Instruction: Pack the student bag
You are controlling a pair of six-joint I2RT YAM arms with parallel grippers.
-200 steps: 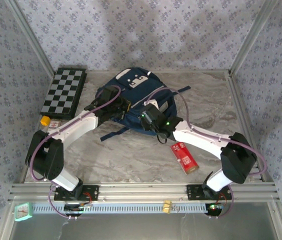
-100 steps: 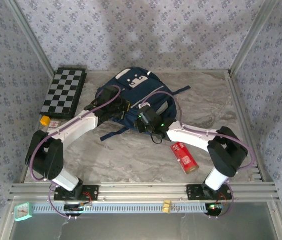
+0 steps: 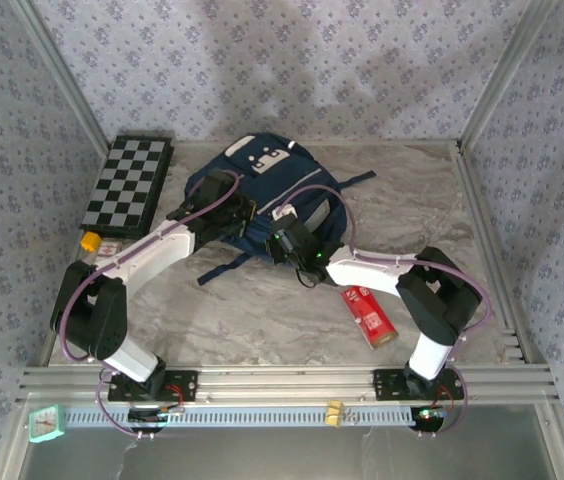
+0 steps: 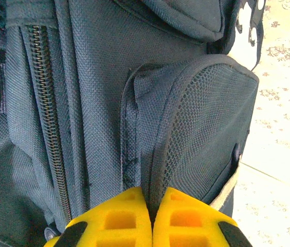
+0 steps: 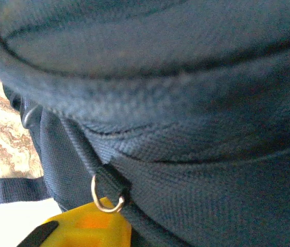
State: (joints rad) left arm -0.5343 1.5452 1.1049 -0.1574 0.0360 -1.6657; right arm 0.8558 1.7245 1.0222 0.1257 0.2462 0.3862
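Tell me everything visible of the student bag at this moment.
The student bag is a large navy woven-fabric backpack lying on the marbled table, white patches at its far end, dark straps trailing off it. It has a mesh side pocket and a dark zip. The left gripper is shut on the pocket's edge; the right gripper sits against its near side, a finger beside a ring pull.
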